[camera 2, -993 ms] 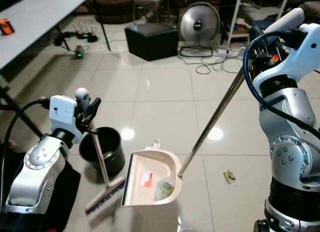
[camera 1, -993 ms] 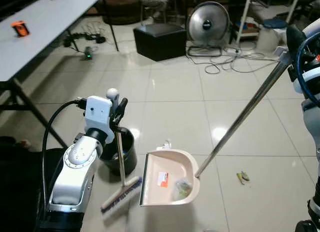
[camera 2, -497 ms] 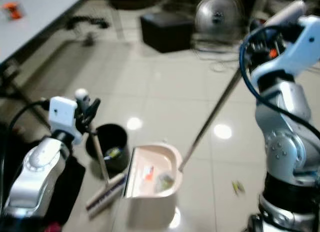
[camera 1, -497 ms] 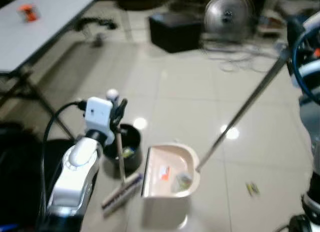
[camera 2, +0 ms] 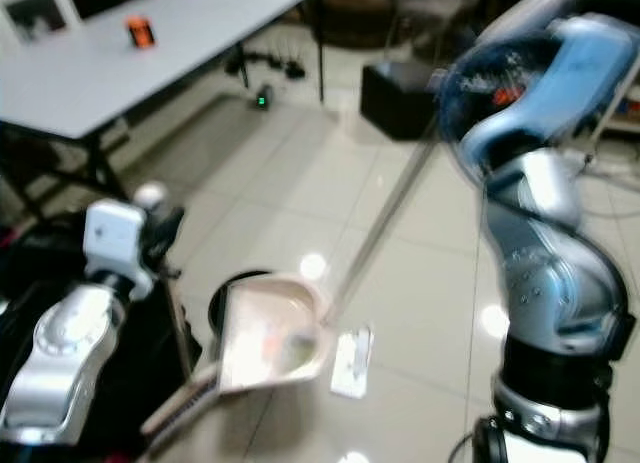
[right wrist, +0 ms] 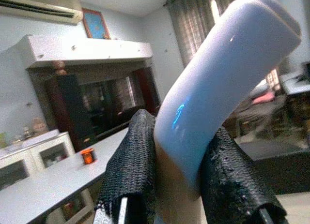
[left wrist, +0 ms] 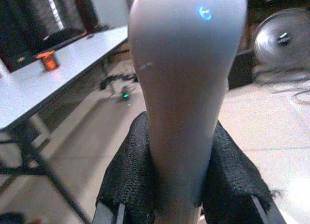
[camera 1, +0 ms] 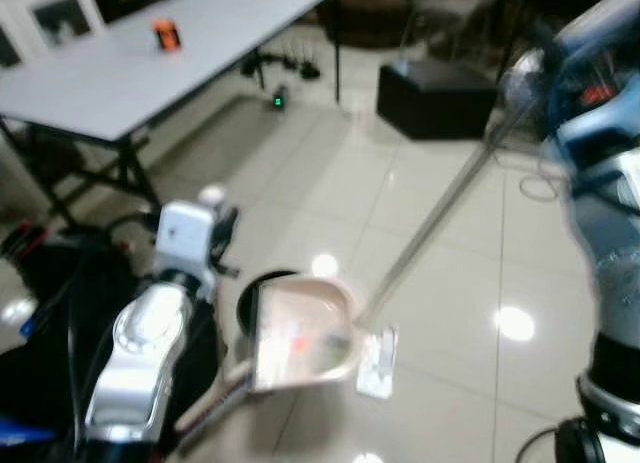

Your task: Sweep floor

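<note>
Here, in the blurred head views, the cream plastic dustpan (camera 1: pixel 300 328) hangs tilted over the round black bin (camera 1: pixel 262 293) on the glossy beige tiled floor (camera 1: pixel 330 183), its long silver metal pole (camera 1: pixel 440 208) slanting up to the right gripper (camera 1: pixel 530 73). Pale debris lies in the pan; a reddish label on it is too smeared to read. A flat white piece (camera 1: pixel 378 347) lies on the tiles just beside the pan. The left gripper (camera 1: pixel 215 233) holds the thin handle of the dark-bristled broom (camera 2: pixel 180 408), whose head rests low beside the bin.

The wrist views add the grips: in the left wrist view, 2 black textured fingers (left wrist: pixel 128 171) clamp the smooth, rounded grey handle top (left wrist: pixel 186 79); in the right wrist view, 2 such fingers (right wrist: pixel 133 161) pinch the curved, glossy white handle end (right wrist: pixel 218 98). Behind it stand a dark cabinet, a wall air conditioner and a framed picture.

The long grey bench (camera 1: pixel 150 63) carries a small orange object (camera 1: pixel 166 34). A black box (camera 1: pixel 435 83) sits on the floor beyond.
</note>
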Motion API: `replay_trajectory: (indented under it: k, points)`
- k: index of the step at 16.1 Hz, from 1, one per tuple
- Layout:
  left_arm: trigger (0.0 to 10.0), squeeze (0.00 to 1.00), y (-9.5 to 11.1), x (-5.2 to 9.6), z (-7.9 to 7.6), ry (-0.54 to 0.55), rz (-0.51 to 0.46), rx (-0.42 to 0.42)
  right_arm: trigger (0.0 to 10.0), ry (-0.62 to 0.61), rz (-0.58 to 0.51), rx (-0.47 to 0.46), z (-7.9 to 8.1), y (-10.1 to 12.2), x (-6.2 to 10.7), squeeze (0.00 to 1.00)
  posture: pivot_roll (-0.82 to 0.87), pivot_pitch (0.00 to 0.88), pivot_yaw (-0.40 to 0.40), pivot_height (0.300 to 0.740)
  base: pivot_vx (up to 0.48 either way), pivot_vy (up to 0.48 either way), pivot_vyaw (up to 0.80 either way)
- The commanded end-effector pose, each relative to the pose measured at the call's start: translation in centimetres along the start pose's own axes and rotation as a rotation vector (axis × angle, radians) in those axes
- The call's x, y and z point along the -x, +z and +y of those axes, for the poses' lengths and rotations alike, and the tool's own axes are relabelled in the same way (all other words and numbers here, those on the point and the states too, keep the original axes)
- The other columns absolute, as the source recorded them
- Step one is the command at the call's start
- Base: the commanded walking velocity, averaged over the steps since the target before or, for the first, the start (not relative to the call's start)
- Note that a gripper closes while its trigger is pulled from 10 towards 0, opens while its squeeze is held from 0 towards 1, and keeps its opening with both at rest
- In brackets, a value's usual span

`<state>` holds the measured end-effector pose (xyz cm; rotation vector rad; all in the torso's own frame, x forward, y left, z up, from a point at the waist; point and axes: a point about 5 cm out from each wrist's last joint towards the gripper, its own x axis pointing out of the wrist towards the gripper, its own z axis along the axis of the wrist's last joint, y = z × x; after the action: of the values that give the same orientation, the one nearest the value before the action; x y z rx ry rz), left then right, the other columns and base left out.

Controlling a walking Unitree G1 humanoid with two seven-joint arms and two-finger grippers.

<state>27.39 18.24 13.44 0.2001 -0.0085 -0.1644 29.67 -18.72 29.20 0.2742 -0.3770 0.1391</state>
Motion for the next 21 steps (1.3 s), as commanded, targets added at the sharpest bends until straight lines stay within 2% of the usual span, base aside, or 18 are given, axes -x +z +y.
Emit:
replay_trajectory:
  k: [1, 7, 8, 13, 18, 21]
  points:
    - [10.0, 0.00, 1.0, -0.2, 0.0, 0.006, -0.045, -0.016, 10.0, -0.020, -0.059, 0.019, -0.5, 1.4, 0.1, 0.00, -0.06, 0.000, 0.042, 0.740, 0.446, 0.000, 0.00]
    - [10.0, 0.00, 0.7, 0.9, 0.3, 0.018, -0.025, -0.024, 10.0, -0.016, -0.062, -0.028, -0.9, 1.0, 0.2, 0.00, -0.04, 0.000, 0.037, 0.740, 0.444, 0.000, 0.00]
    - [10.0, 0.00, 0.5, 1.1, 0.3, 0.028, -0.022, 0.005, 10.0, -0.029, -0.075, -0.050, -1.2, 1.0, 0.3, 0.00, -0.04, 0.000, 0.041, 0.740, 0.000, 0.000, 0.00]
    - [10.0, 0.00, 0.0, 1.4, 1.0, 0.048, -0.013, -0.002, 10.0, -0.048, -0.087, -0.052, -1.8, 1.1, 0.3, 0.00, -0.04, 0.000, 0.043, 0.740, 0.000, 0.000, 0.00]
    - [10.0, 0.00, -0.1, 1.0, 1.0, 0.044, 0.000, -0.008, 10.0, -0.023, -0.119, -0.006, -0.6, 0.4, -0.7, 0.00, -0.04, 0.000, 0.052, 0.740, 0.000, 0.000, 0.00]
    - [10.0, 0.00, -0.2, 1.0, 1.2, 0.053, 0.000, -0.003, 10.0, -0.049, -0.176, -0.003, 0.1, 0.7, -1.7, 0.00, -0.04, 0.000, 0.052, 0.740, 0.000, 0.000, 0.00]
